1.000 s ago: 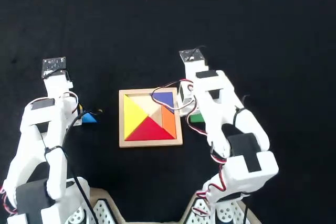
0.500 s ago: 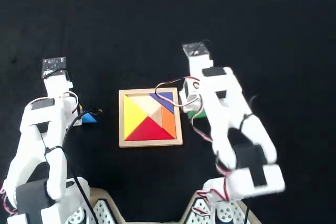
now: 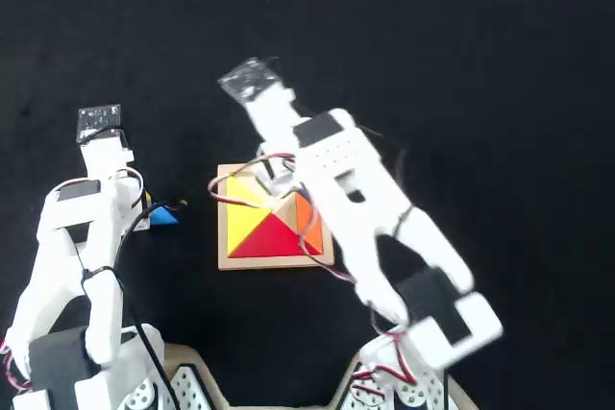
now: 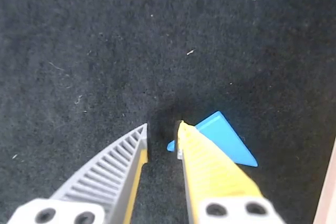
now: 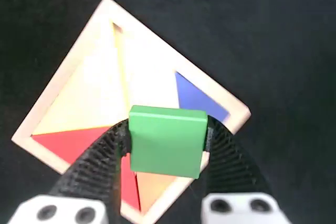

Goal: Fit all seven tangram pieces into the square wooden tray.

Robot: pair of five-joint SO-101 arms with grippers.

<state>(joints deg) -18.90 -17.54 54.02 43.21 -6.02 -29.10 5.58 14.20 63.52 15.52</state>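
Black cloth (image 3: pixel 480 93); pale wooden tray (image 3: pixel 222 232); green square piece (image 5: pixel 167 141); light-blue triangle (image 4: pixel 227 141); red triangle (image 3: pixel 272 240).

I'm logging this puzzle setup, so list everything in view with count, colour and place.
wooden tray: one, light wood, mid-table, partly under the right arm
yellow triangle: one, in the tray
red triangle: one, in the tray
orange piece: one, in the tray, partly hidden
dark blue triangle: one, in the tray near a corner
green square: one, held above the tray
light blue triangle: one, on the cloth beside the left gripper
cloth: one, black, covering the table
left gripper: grey and yellow fingers, mostly shut, low over the cloth
right gripper: black fingers, shut on the green square
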